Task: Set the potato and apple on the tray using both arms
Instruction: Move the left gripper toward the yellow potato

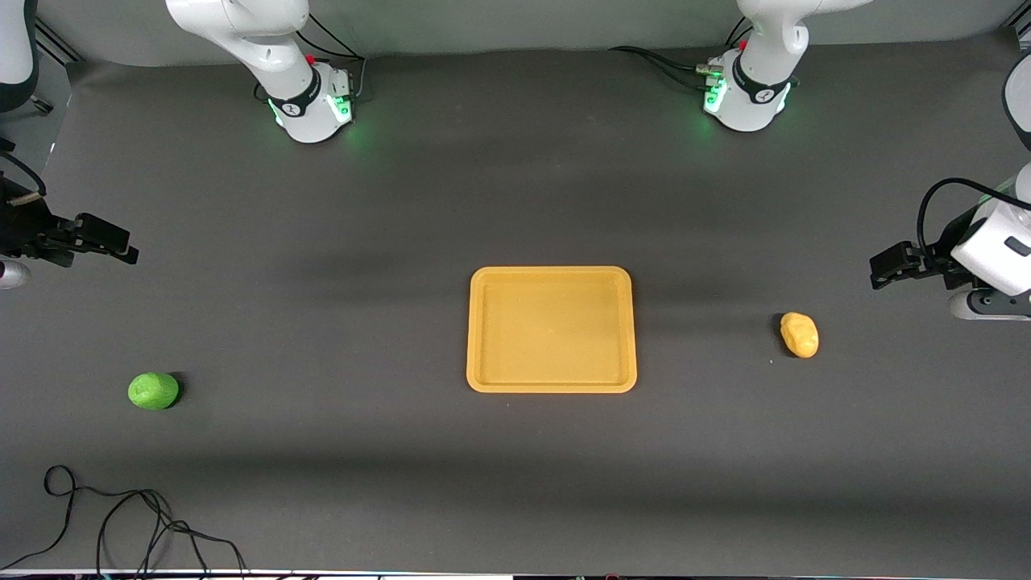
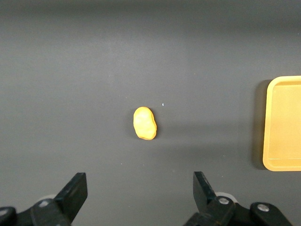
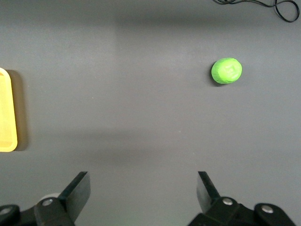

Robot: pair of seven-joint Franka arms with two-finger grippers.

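- Front view: the yellow-orange tray (image 1: 552, 329) sits flat at the middle of the frame, nothing on it. The potato (image 1: 799, 334) lies on the dark table (image 1: 515, 201) at the right of the frame, toward the left arm's end and well apart from the tray. The green apple (image 1: 153, 391) lies at lower left, toward the right arm's end, a bit nearer the camera than the potato. The left gripper (image 1: 886, 270) hangs at the right edge of the frame, up over bare table near the potato; the right gripper (image 1: 109, 242) hangs at the left edge, over bare table above the apple in the frame. A black cable (image 1: 121, 524) loops in the lower left corner.
- Left wrist view: the left gripper (image 2: 140, 188) has its fingers spread wide at the bottom of the frame, holding nothing. The potato (image 2: 145, 123) is at centre; a slice of tray (image 2: 283, 123) shows at the right edge.
- Right wrist view: the right gripper (image 3: 143, 188) is also spread wide and empty at the bottom. The apple (image 3: 226, 70) is at upper right; the tray's rim (image 3: 7, 113) peeks in at the left edge.
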